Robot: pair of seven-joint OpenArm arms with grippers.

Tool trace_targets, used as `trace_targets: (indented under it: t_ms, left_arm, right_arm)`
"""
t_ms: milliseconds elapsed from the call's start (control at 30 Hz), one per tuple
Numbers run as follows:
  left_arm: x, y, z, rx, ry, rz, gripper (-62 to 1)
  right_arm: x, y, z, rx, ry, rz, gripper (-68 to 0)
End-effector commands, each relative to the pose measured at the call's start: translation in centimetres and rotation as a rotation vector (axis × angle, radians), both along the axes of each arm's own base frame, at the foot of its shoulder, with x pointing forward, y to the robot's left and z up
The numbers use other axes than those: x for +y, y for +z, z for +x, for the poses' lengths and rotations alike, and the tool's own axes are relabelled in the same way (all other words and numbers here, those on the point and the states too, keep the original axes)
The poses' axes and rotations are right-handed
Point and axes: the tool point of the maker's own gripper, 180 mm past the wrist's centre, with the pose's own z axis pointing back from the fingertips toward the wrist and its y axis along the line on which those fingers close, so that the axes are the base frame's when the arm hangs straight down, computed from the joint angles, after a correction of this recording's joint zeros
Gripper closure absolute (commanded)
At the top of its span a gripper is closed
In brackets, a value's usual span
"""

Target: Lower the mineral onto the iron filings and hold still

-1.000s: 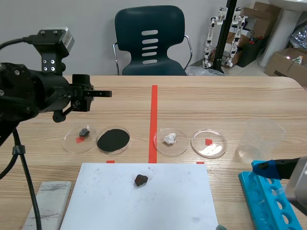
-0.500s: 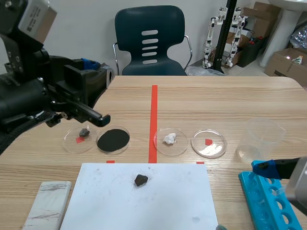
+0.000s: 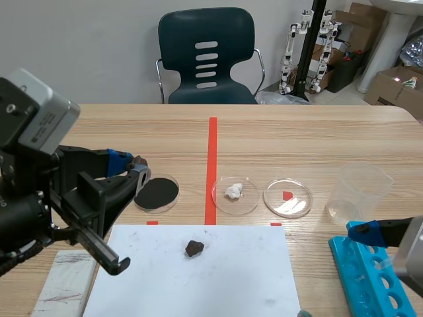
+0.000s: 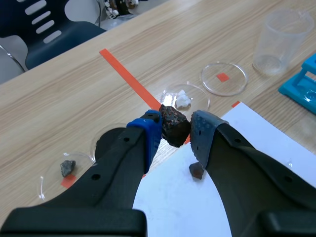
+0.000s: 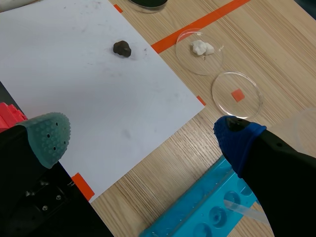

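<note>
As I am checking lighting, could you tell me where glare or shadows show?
Scene view: white glare on the empty clear round dish, a faint shadow under the small brown rock on the white paper sheet. Left wrist view: the dark rough mineral in the left gripper shows no glare.

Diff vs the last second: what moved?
The left gripper moved sideways and slightly up, and now shows just beside the dish of black filings, shut on a dark rock; whether it held it earlier is unclear. The arm now hides the grey-stone dish in the scene view. Unchanged: brown rock on the paper, white-lump dish, empty dish, cup, right gripper.
</note>
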Motion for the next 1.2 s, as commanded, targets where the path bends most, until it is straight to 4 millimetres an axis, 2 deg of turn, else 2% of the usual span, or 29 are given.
trace_targets:
  t_ms: [0, 367, 1167]
  left_arm:
    - [-0.1, 0.2, -0.2, -0.015, 0.0, -0.001, -10.0]
    - [0.1, -2.0, -2.4, 0.058, -0.007, 0.047, -10.0]
    - [0.1, -1.9, -2.3, 0.053, -0.006, 0.047, -10.0]
  right_arm:
    - [0.4, 1.0, 0.6, -0.035, 0.001, 0.024, -60.8]
    - [0.4, 1.0, 0.6, -0.035, 0.001, 0.024, -60.8]
    - [0.4, 1.0, 0.6, -0.035, 0.001, 0.024, -60.8]
